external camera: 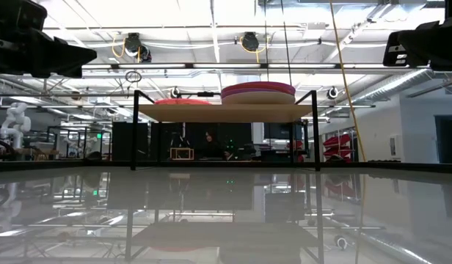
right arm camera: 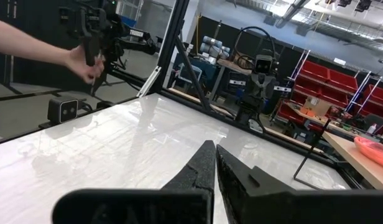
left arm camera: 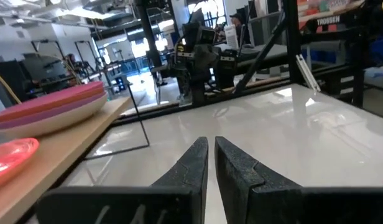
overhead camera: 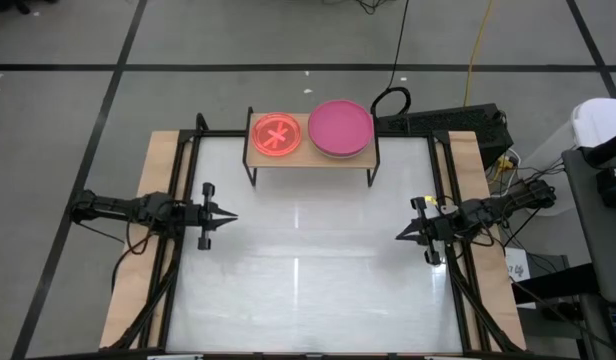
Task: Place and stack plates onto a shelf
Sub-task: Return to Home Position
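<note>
We find the pink plate (overhead camera: 276, 135) and the magenta stack (overhead camera: 340, 128) on the shelf (overhead camera: 310, 159). The left gripper (overhead camera: 226, 216) and right gripper (overhead camera: 402, 236) are closed, empty and well clear. We judge that a knock to the shelf could slide the taller stack off.

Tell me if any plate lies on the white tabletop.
No, the pink plate and the magenta stack both sit on the shelf.

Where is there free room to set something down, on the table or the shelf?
The white tabletop is bare, widest between the left gripper and right gripper, in front of the shelf. The shelf is crowded: the pink translucent plate and the magenta stack nearly fill its board.
</note>
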Motion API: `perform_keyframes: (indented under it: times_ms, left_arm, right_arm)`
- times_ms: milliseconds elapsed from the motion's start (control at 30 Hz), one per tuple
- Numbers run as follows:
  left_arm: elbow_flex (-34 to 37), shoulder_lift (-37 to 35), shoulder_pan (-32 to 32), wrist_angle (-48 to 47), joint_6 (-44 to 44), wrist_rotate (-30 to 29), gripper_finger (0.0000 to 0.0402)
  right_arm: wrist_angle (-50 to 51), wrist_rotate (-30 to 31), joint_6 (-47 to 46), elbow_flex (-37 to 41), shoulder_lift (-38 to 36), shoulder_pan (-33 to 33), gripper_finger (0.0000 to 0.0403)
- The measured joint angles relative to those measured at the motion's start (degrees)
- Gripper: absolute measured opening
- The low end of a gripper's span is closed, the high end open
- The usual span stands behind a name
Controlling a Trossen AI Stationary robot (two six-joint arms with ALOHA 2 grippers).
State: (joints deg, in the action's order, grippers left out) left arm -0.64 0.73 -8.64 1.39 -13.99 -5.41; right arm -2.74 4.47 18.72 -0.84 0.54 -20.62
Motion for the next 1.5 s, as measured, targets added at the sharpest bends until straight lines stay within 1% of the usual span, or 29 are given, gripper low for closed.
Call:
perform_keyframes:
  times_ms: [1500]
  left_arm:
    - [0.1, 0.0, 0.0, 1.8, -0.5, -0.2, 0.0035]
  right_arm:
    - [0.0, 0.0, 0.0, 0.0, 0.0, 0.0, 0.0]
